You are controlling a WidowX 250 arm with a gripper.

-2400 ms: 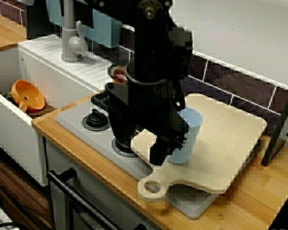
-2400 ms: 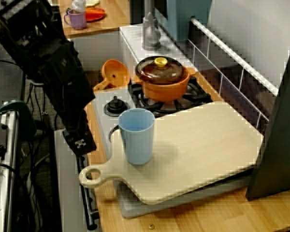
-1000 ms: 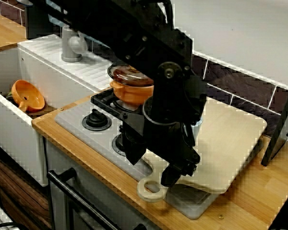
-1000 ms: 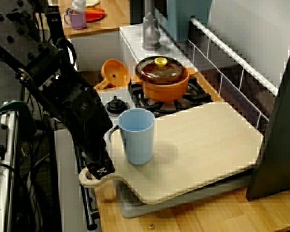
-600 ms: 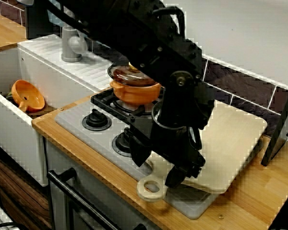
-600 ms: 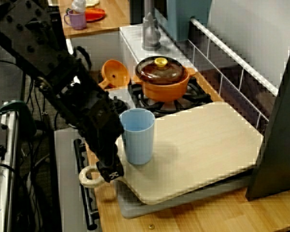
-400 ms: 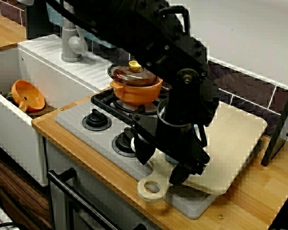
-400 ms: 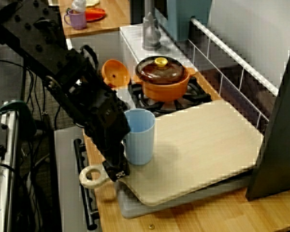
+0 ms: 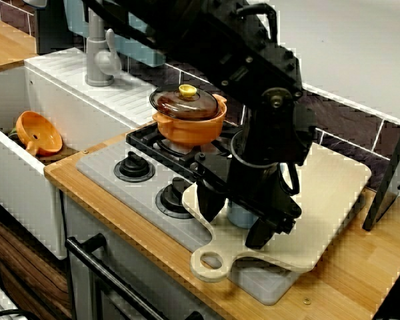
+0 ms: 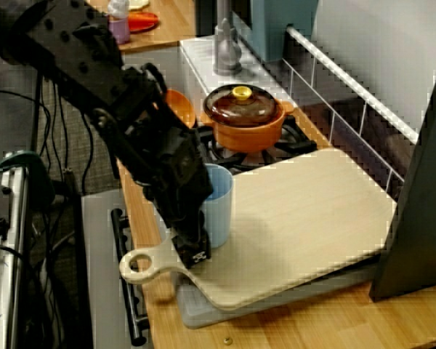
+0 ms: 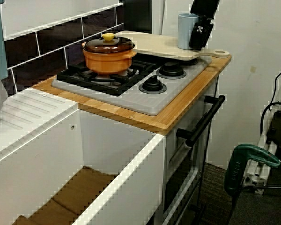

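Note:
A light blue cup [image 9: 243, 215] stands upright near the handle end of a pale wooden cutting board [image 9: 323, 190]. My black gripper [image 9: 236, 220] reaches down over it and is open, one finger on each side of the cup. In the view from the board end, a finger [image 10: 195, 251] sits at the cup's [image 10: 219, 209] near side, low over the board [image 10: 305, 218]. The view from the sink side shows the cup [image 11: 186, 31] beside that finger [image 11: 199, 33]. Whether the pads touch the cup is hidden.
An orange pot with a brown lid [image 9: 187, 115] sits on the back burner of the grey stove [image 9: 107, 163]. An orange funnel-like dish [image 9: 40, 133] lies in the sink. A dark panel [image 9: 392, 177] leans at the far right. The board's ring handle [image 9: 211, 263] overhangs the stove.
The arm came down a little and shifted a little sideways by the cup. Its fingers now straddle the cup, which has stayed put.

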